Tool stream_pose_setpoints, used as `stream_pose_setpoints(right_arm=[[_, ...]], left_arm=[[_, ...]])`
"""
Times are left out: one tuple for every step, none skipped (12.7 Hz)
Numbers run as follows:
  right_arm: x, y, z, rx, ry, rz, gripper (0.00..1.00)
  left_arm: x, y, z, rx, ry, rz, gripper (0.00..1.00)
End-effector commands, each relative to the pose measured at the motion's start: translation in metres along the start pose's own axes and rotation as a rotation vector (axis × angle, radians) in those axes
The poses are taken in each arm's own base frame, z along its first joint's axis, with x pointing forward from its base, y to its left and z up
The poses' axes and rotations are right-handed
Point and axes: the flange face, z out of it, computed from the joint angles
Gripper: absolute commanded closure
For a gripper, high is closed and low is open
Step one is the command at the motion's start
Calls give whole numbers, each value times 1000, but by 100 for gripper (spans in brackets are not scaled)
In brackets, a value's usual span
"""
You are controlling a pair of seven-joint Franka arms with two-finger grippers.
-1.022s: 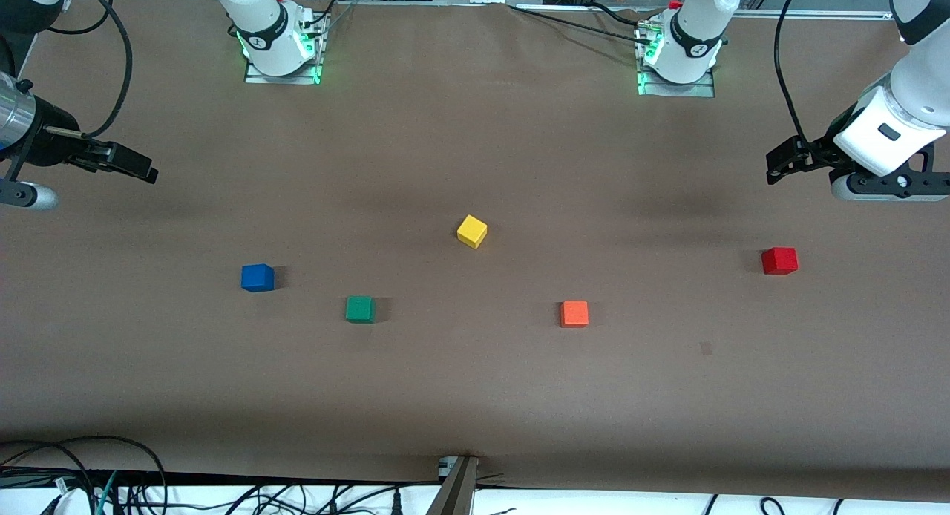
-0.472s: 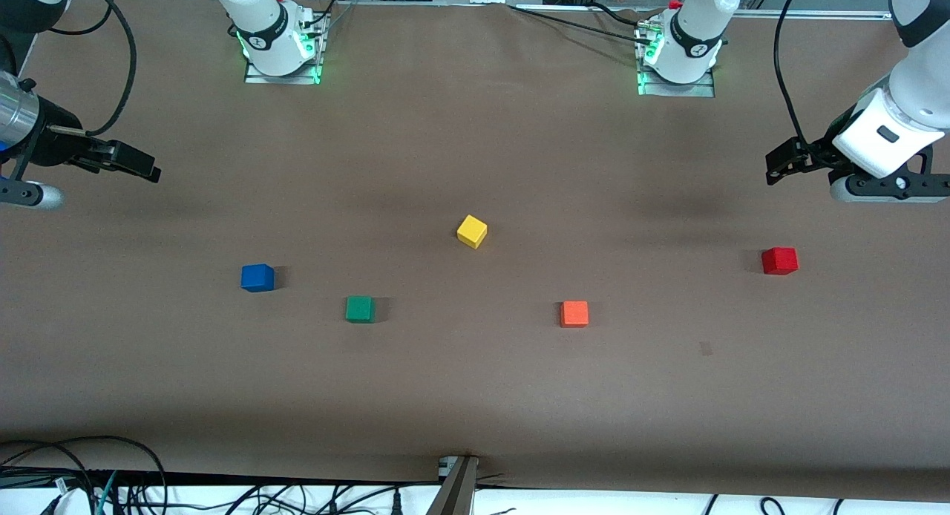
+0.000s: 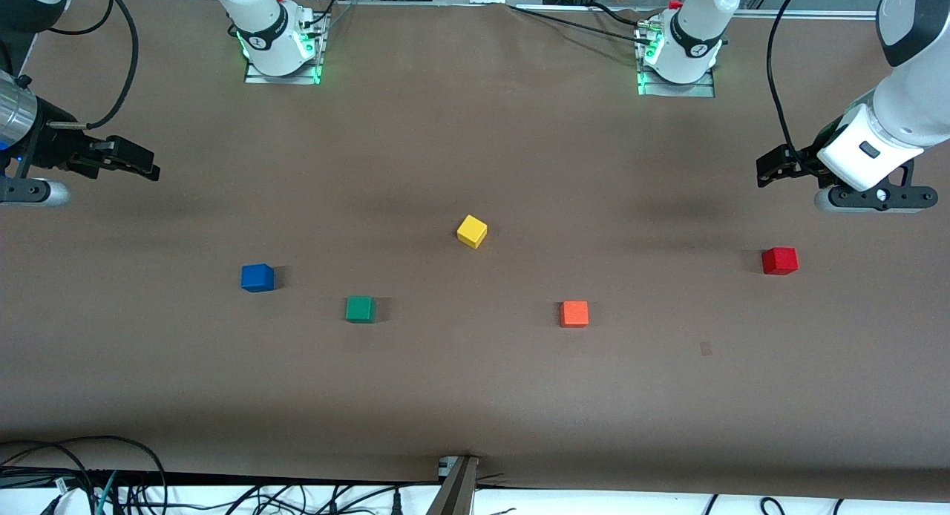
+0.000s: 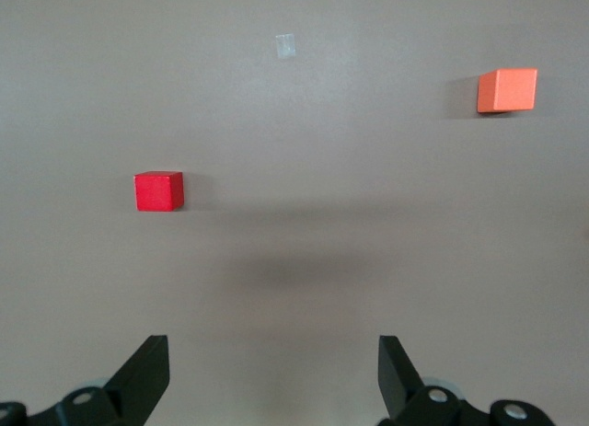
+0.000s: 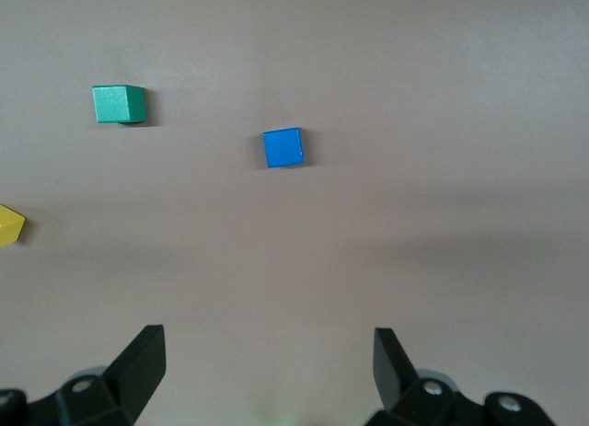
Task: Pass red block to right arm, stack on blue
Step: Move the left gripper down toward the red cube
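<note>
The red block [image 3: 779,261] [image 4: 159,190] lies on the brown table near the left arm's end. My left gripper [image 3: 768,170] [image 4: 273,357] hangs open and empty over bare table, well apart from the block. Toward the right arm's end sits the blue block [image 3: 257,277] [image 5: 282,148]. Over the table's edge at that end my right gripper [image 3: 145,168] [image 5: 267,352] is open too, holding nothing and well clear of the blue block.
A green cube [image 3: 360,309] [image 5: 119,104] sits beside the blue block. A yellow cube [image 3: 472,231] lies mid-table. An orange cube [image 3: 574,314] [image 4: 506,89] is nearer the front camera. Cables run along the table's front edge.
My left gripper has drifted slightly toward the table's middle. The right gripper has barely shifted. None of the cubes moved.
</note>
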Motion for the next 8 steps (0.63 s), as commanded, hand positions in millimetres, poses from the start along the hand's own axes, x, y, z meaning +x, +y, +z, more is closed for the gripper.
stream_pose_setpoints(right_arm=[[-6,4,-5,13,13,-15,0],[-6,4,-5,13,13,-15,0],[-6,4,-5,13,13,-15,0],[-6,4,-5,13,13,-15,0],[-6,4,-5,13,13,-15,0],[-6,4,-5,13,13,-15,0],[-6,4,-5,13,13,-15,0],[-6,4,-5,13,13,-15,0]], left_arm=[[9,2,-5,-24,-41,-4,0],[10,1,-4,-21,-44,0,0],[14,-1,2,-14,-53,1,0],[14,-3,3,-9,-54,4,0],[16,-5,4,-6,-51,22,0],[22,-8,15,1,-67,30,0],[27,-10,20,29,-65,27,0],[35,-13,21,72,-19,33,0]])
